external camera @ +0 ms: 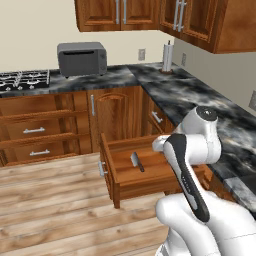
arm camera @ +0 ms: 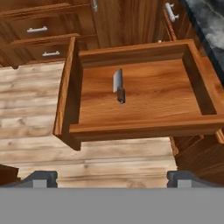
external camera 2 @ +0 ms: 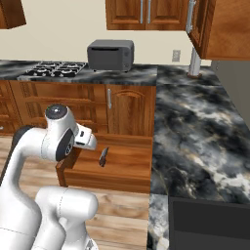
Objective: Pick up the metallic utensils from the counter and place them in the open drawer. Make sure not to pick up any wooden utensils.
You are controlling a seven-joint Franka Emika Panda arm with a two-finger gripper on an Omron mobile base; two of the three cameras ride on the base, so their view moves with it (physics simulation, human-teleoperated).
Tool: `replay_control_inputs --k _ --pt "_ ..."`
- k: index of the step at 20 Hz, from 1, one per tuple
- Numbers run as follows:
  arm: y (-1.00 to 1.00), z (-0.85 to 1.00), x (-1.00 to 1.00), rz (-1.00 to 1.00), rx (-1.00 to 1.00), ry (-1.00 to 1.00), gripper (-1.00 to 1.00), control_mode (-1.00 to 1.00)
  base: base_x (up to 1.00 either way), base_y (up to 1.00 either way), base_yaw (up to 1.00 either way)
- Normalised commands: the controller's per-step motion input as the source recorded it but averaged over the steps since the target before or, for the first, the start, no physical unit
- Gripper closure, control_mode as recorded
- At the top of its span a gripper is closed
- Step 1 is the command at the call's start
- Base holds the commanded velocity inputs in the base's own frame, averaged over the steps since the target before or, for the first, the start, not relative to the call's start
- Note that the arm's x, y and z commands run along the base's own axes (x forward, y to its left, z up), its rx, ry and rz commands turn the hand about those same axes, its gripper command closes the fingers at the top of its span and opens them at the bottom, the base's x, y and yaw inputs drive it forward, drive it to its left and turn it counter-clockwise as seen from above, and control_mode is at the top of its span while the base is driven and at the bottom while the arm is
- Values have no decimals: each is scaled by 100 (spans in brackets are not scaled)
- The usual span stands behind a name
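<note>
With the drawer pulled out on the left and the cleaver lying flat on its floor, the gripper hangs above with jaws wide apart and empty, so I judge 1 utensil delivered and the 2 forks next.

Robot arm: glossy white, rounded tubular links with bulbous joint housings. Black elongated inlay strip along one link, tapering to a rounded end. Circular dark grey cap with small white centre on the upper joint. Small white wrist block. Finger tips: two small, dark grey, blocky, set wide apart.
</note>
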Motion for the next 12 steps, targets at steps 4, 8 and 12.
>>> replay_control_inputs --k 4,8,12 --pt "3 42 -55 0 0 -18 -100 -100 0 0 0" --pt "-2 57 -53 0 0 -19 -100 -100 0 0 0" --pt "-2 67 -63 0 0 -19 -100 -100 0 0 0"
